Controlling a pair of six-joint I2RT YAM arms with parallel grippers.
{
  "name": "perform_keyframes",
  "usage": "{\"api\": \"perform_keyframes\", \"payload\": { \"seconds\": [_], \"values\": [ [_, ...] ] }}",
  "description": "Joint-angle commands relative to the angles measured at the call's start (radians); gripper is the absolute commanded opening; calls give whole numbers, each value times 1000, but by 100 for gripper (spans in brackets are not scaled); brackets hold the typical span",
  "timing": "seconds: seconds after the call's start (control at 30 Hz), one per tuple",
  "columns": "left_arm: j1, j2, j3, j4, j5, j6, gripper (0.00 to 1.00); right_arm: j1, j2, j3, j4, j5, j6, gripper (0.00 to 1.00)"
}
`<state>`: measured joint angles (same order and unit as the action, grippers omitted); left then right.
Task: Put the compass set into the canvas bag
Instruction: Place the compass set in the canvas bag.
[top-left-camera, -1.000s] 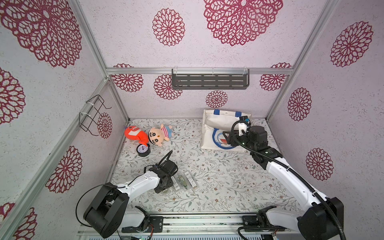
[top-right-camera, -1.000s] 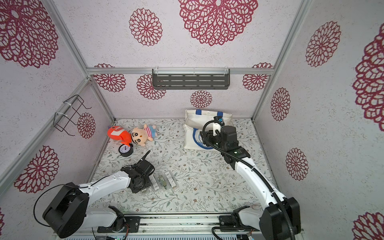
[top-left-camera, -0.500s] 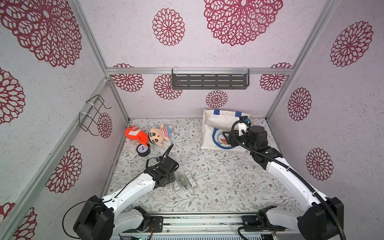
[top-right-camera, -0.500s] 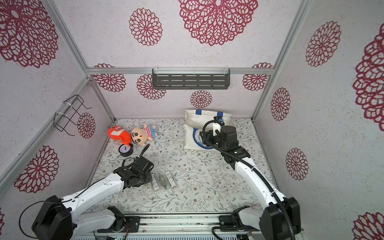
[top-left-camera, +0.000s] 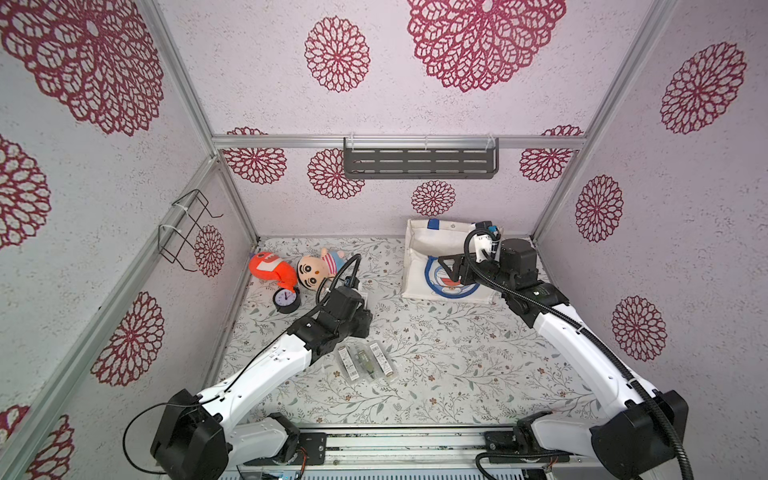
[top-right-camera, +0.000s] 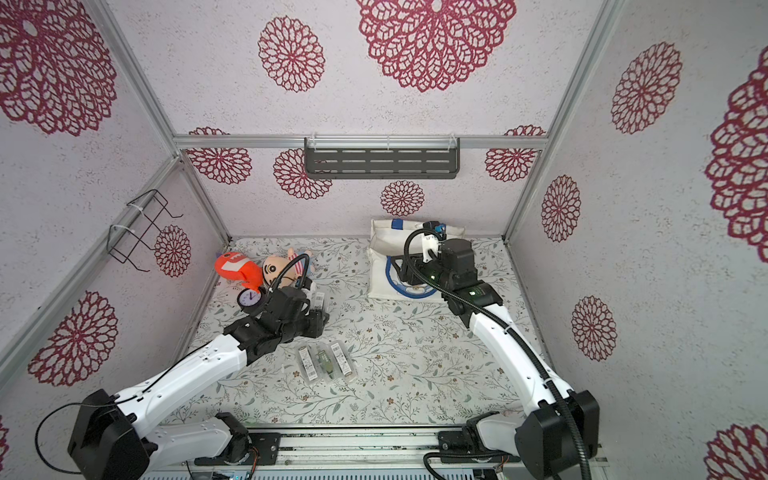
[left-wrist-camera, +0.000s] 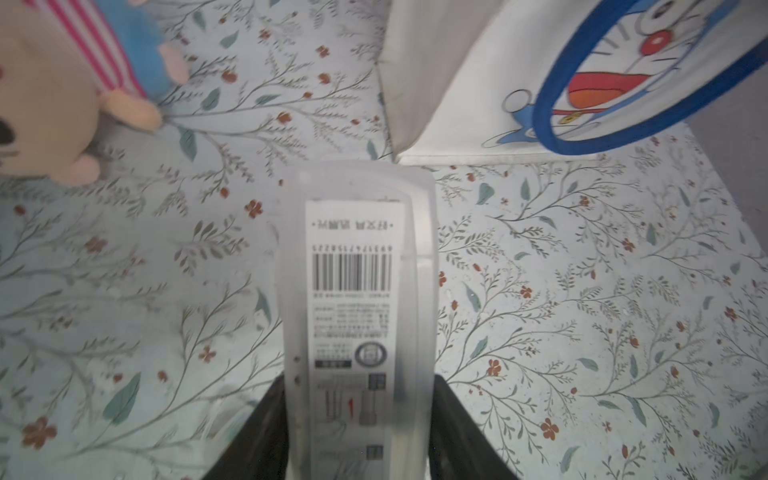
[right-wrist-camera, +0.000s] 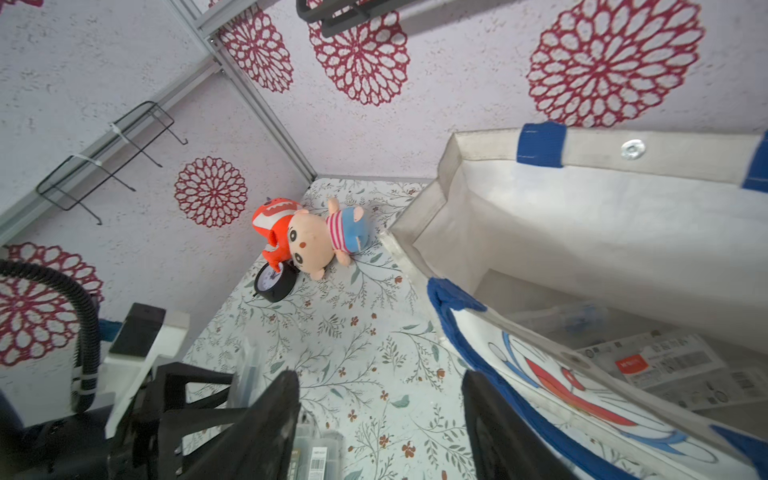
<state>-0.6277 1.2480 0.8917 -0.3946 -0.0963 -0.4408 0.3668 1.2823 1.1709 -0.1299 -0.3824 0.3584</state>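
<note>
We've got compass case (left-wrist-camera: 353, 291) clamped in left fingers (left-wrist-camera: 266, 436), long axis sticking straight out ahead of them. Bag (top-left-camera: 417, 266) sits beyond, off to right, well apart, mouth up. Right fingers (right-wrist-camera: 282, 415) apart, beside bag's front rim.

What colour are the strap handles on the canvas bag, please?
Blue, seen best on the canvas bag in the right wrist view.
</note>
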Motion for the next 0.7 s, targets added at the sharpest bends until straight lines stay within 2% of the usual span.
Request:
{"api": "perform_keyframes", "payload": {
  "seconds": [0.0,0.17,0.53,0.67],
  "values": [
    [-7,49,56,168,130,157,33,31,37,34,-10,-93,53,65],
    [-13,91,83,210,201,202,32,91,99,43,7,-124,90,65],
    [-23,102,96,203,209,229,30,190,175,51,97,-206,140,61],
    [-29,112,105,197,207,236,30,214,212,71,98,-214,139,55]
  ]
}}
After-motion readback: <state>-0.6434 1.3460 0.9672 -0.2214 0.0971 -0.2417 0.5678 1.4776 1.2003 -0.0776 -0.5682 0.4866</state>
